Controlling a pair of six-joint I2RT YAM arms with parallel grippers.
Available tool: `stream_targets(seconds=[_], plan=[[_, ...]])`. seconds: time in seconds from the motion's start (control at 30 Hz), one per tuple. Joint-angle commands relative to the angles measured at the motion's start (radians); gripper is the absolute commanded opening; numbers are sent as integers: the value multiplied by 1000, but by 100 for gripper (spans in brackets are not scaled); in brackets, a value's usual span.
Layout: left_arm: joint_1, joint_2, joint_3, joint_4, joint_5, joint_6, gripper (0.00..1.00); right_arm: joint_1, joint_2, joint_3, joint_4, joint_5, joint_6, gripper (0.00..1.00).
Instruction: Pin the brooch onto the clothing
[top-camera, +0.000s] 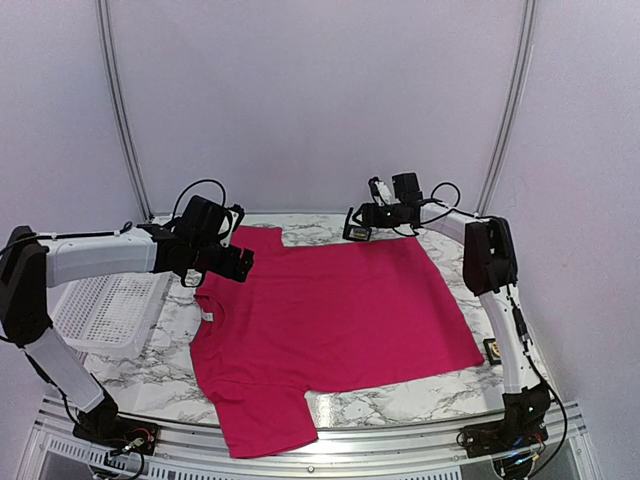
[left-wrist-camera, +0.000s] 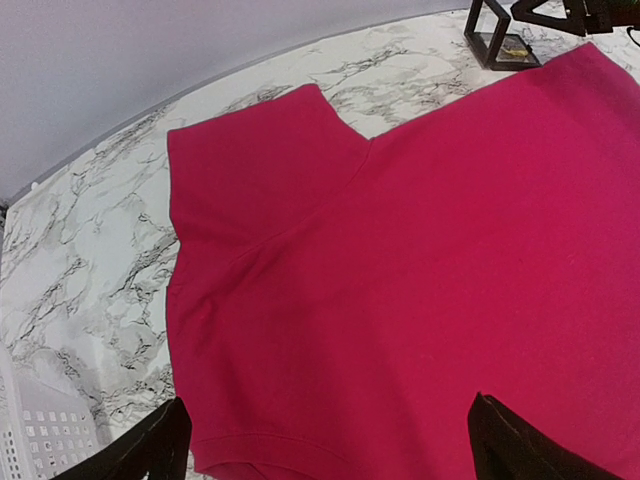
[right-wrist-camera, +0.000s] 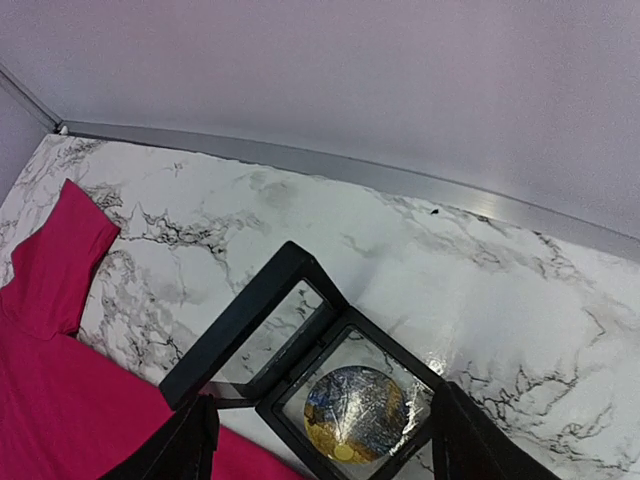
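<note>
The clothing (top-camera: 330, 320), a magenta-pink T-shirt, lies spread flat on the marble table, its white neck label (top-camera: 208, 315) at the left. My left gripper (top-camera: 225, 262) hovers open over the collar end; in its wrist view the shirt (left-wrist-camera: 400, 280) fills the space between its wide-apart fingers (left-wrist-camera: 330, 445). The brooch (right-wrist-camera: 357, 412), a round blue-and-gold disc, rests under clear film in an opened black frame case (right-wrist-camera: 290, 340) at the table's back edge (top-camera: 358, 233). My right gripper (right-wrist-camera: 320, 450) is open, one finger on each side of the case's base, holding nothing.
A white slatted basket (top-camera: 110, 305) sits at the left, beside the shirt. A second small black case (top-camera: 492, 349) lies near the right arm's column. The back wall and its metal rail (right-wrist-camera: 400, 180) run close behind the open case.
</note>
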Motion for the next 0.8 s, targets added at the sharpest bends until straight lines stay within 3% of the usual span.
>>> stream_targets(seconds=[0.0, 0.57, 0.77], plan=[[2, 30, 45, -6, -6, 20, 99, 10, 76, 96, 9, 6, 83, 68], [4, 49, 56, -24, -17, 55, 99, 106, 93, 95, -124, 298, -126, 62], [2, 53, 55, -32, -28, 55, 99, 130, 119, 107, -125, 353, -228, 66]])
